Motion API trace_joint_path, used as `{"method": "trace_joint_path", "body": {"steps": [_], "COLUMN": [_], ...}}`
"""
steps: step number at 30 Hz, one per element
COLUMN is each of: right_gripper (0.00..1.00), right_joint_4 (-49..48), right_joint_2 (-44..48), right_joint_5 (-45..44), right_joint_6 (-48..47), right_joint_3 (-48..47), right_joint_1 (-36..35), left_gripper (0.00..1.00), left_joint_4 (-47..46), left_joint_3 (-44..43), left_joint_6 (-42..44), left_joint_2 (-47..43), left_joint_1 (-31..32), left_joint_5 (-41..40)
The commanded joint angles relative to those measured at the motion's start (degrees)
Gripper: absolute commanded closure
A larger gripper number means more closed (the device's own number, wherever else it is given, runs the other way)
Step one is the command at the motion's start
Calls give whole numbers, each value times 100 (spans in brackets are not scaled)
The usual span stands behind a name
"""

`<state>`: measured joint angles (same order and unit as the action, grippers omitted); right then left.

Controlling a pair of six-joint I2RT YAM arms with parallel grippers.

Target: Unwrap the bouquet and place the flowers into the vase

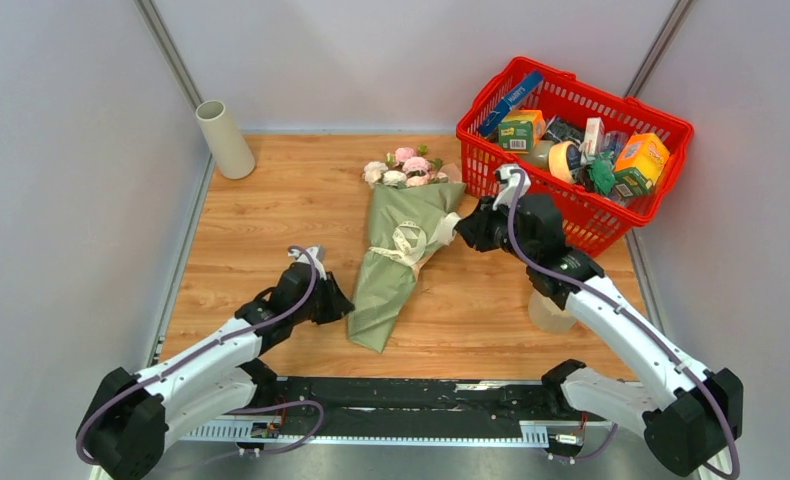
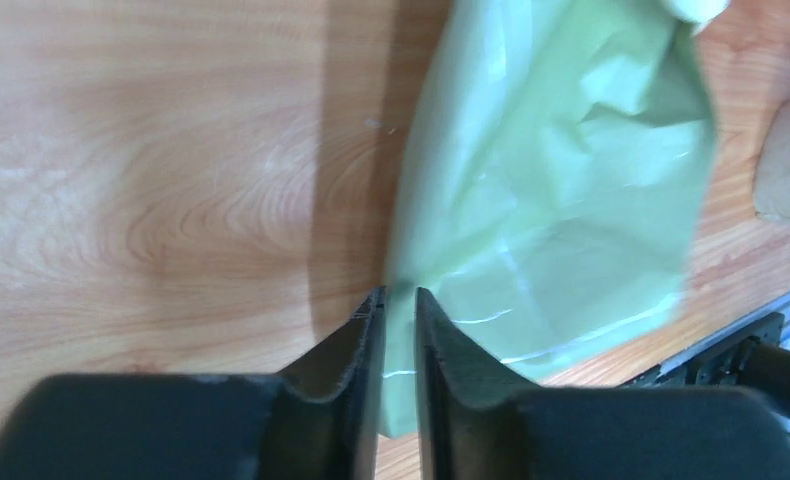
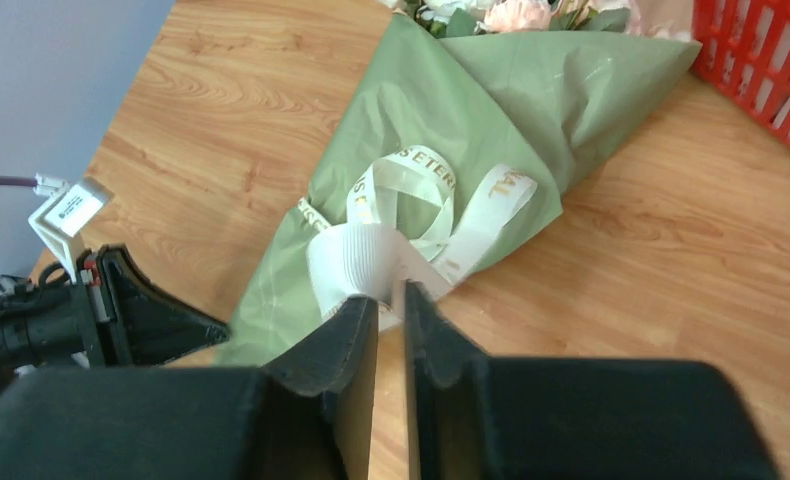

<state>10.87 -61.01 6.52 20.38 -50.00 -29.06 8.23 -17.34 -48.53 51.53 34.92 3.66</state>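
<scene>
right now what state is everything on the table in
bouquet, lying flat, wrapped
ribbon bow, tied
flowers, in the wrap, heads showing at the far end
vase, standing, no flowers in it
basket, upright, full of goods
left pincer, almost closed at the bouquet's narrow end, grip unclear
right pincer, almost closed at the ribbon bow, grip unclear

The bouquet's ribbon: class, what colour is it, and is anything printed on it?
Cream ribbon with gold lettering; shows best in the right wrist view.

Light bright, even, from overhead; left wrist view soft throughout, with white glare streaks on the paper [image 2: 561, 200] and its dark shadow on the table [image 2: 171, 200]; other views sharper.
</scene>
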Motion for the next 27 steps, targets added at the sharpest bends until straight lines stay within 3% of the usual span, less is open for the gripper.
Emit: {"method": "trace_joint_path", "body": {"steps": [1, 3, 8, 11, 18, 23, 27], "right_gripper": [70, 64, 63, 57, 54, 49, 53], "right_joint_4": [2, 2, -400, -831, -1202, -1193, -1175], "right_joint_2": [581, 608, 301, 20, -1095, -1676, -2177], "right_joint_5": [289, 271, 981, 1350, 2545, 2354, 2414], "right_joint_6": [71, 54, -157, -245, -403, -640, -895], "right_joint_3": [25, -1, -37, 7, -326, -221, -300], "right_joint_1": [5, 14, 14, -3, -64, -425, -513], "left_gripper": [67, 58, 45, 43, 44, 43, 42], "left_joint_4": [582, 767, 1155, 1006, 320, 171, -110], "left_joint_3": [-778, -1033, -1517, -1404, -815, -473, -244], "left_joint_6": [353, 484, 827, 793, 450, 441, 406], "left_joint_2": [-362, -521, -390, -126, 129, 68, 59], "left_joint_1": [33, 33, 33, 41, 33, 33, 42], "left_joint_5": [-348, -594, -762, -552, -182, -217, -77]}}
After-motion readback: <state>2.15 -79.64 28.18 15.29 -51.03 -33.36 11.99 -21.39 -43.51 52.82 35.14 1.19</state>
